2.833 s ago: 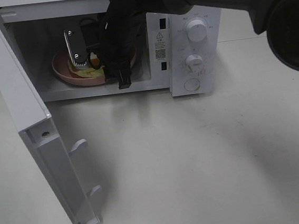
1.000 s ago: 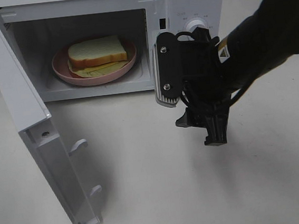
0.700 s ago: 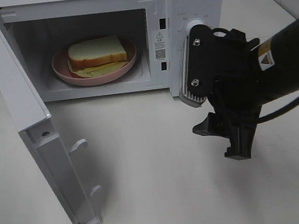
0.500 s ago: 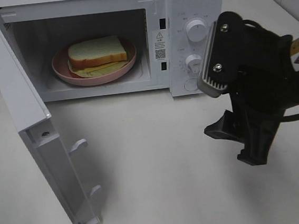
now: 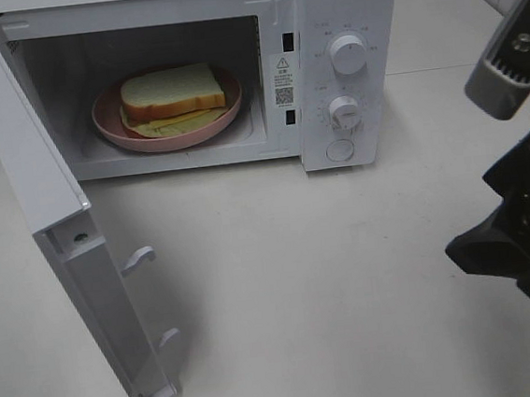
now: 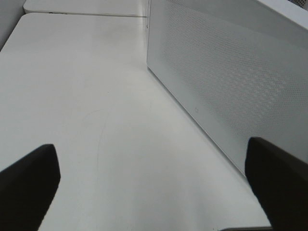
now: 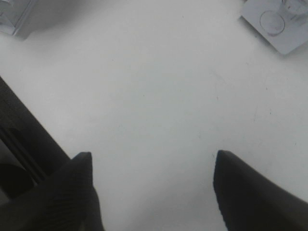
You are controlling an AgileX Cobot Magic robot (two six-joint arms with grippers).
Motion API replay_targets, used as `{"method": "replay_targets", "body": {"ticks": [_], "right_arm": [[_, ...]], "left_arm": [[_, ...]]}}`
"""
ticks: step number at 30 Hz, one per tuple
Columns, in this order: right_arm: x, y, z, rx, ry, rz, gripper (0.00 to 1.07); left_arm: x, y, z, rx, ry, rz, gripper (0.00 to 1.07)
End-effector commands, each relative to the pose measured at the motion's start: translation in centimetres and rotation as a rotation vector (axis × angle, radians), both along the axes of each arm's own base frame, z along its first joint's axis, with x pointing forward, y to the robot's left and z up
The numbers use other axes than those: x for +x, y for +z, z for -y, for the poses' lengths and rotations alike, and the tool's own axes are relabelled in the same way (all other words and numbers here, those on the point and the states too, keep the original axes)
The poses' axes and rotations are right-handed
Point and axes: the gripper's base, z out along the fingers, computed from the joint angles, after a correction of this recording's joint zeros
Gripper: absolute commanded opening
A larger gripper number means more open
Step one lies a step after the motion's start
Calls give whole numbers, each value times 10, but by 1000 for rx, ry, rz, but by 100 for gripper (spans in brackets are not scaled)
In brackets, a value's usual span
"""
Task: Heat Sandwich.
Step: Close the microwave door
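Observation:
The sandwich (image 5: 172, 92), white bread over yellow-green filling, lies on a pink plate (image 5: 113, 129) inside the open microwave (image 5: 340, 4). My right gripper (image 5: 477, 173) hangs open at the far right edge of the exterior high view, well clear of the oven, with nothing in it. In the right wrist view the right gripper (image 7: 151, 156) shows bare table between its two dark fingers (image 7: 84, 192). Over bare table beside the door's white dotted outer face (image 6: 231, 82), my left gripper (image 6: 151, 159) stands wide open and holds nothing. The exterior high view does not show it.
The microwave door (image 5: 50, 210) swings out to the front left, with two latch hooks (image 5: 139, 257) on its inner edge. Two knobs (image 5: 347, 54) and a round button (image 5: 339, 150) sit on the control panel. White table (image 5: 302, 289) spreads in front of the oven.
My right arm has pulled out of the microwave and swung right to the frame's edge, open all the while. The sandwich and plate stay inside.

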Motion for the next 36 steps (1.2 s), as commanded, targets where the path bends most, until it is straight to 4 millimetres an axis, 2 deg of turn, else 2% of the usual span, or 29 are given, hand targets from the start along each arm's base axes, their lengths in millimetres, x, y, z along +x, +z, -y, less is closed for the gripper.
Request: {"method": "replay_targets", "body": {"ticks": [1, 3, 4, 6, 9, 16, 18, 26, 29, 36], "right_arm": [[-12, 5, 10, 4, -44, -37, 70], [-16, 6, 13, 7, -53, -44, 72], [-23, 9, 18, 7, -57, -49, 78], [-30, 12, 23, 1, -58, -56, 83], [-40, 14, 31, -15, -59, -76, 86], [-59, 16, 45, -38, -102, -140, 83], [-71, 19, 54, -26, -116, -136, 82], [-99, 27, 78, 71, -180, -40, 81], [-115, 29, 91, 126, -280, 34, 79], [-136, 27, 102, 224, -451, 153, 76]], "left_arm": [[-3, -1, 0, -2, 7, 32, 103], [-3, -1, 0, -2, 7, 32, 103], [-3, -1, 0, -2, 7, 32, 103], [-3, -1, 0, -2, 7, 32, 103], [-3, -1, 0, -2, 7, 32, 103], [-3, -1, 0, -2, 7, 32, 103], [-3, -1, 0, -2, 7, 32, 103], [-3, -1, 0, -2, 7, 32, 103], [-3, -1, 0, -2, 7, 32, 103], [-3, -1, 0, -2, 7, 32, 103]]}}
